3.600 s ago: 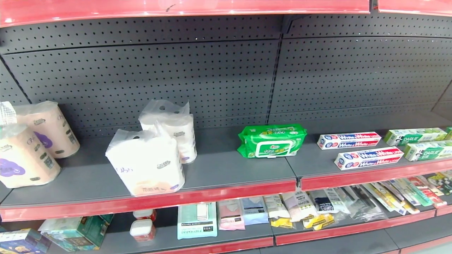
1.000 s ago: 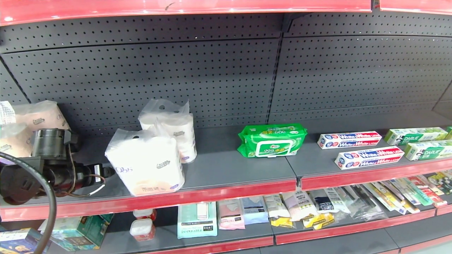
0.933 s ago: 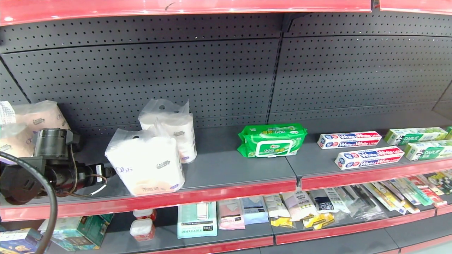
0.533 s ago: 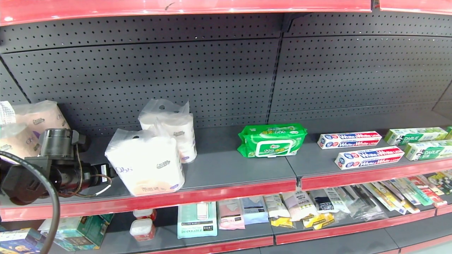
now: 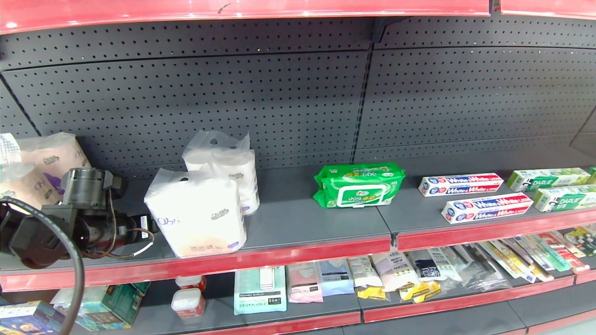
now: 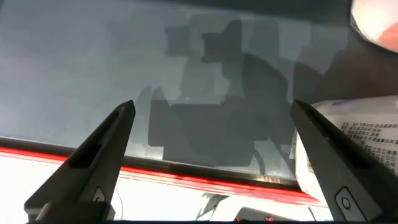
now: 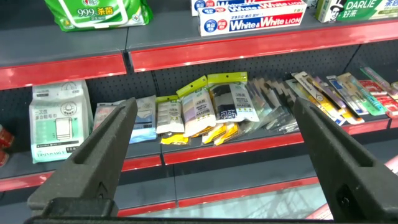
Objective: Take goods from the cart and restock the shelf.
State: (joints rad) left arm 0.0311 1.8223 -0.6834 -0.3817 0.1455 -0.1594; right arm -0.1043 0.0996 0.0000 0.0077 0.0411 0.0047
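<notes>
Sliding right along the shelf (image 5: 302,218), our left end effector (image 6: 211,109), fingers spread, has nudged the white tissue pack (image 5: 195,216), with the roll pack (image 5: 235,179) just behind it; our right end effector (image 7: 214,102) gapes too.

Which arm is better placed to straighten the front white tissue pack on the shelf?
Left. The open left tool is over the shelf, beside the front white tissue pack; the open right tool faces the lower shelf.

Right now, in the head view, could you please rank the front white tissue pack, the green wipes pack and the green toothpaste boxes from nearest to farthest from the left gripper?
1. Front white tissue pack: on the left, right beside the left gripper.
2. Green wipes pack: in the middle.
3. Green toothpaste boxes: far right end.
</notes>
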